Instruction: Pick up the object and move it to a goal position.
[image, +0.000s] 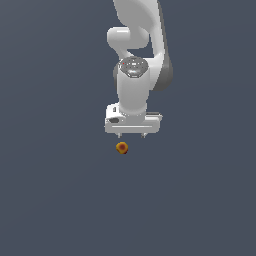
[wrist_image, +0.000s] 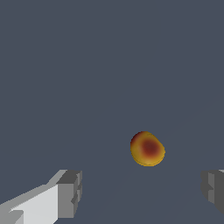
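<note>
We judge the task barely begun: the end effector (image: 132, 135) hangs over the bench (image: 50, 200) with fingers (wrist_image: 70, 192) spread wide and empty; the ball (image: 122, 148) lies just beside it, ungrasped; descent, grasp and carry to the goal remain.

White Panda arm (image: 137, 55): enters from the top centre of the frame, hanging vertically. Gripper (image: 131, 135): at frame centre, two short fingertips pointing down, spread apart. Ball (image: 121, 148): tiny, orange-yellow with dark red spot, just below the gripper, untouched. Background: plain dark grey-blue.
</note>
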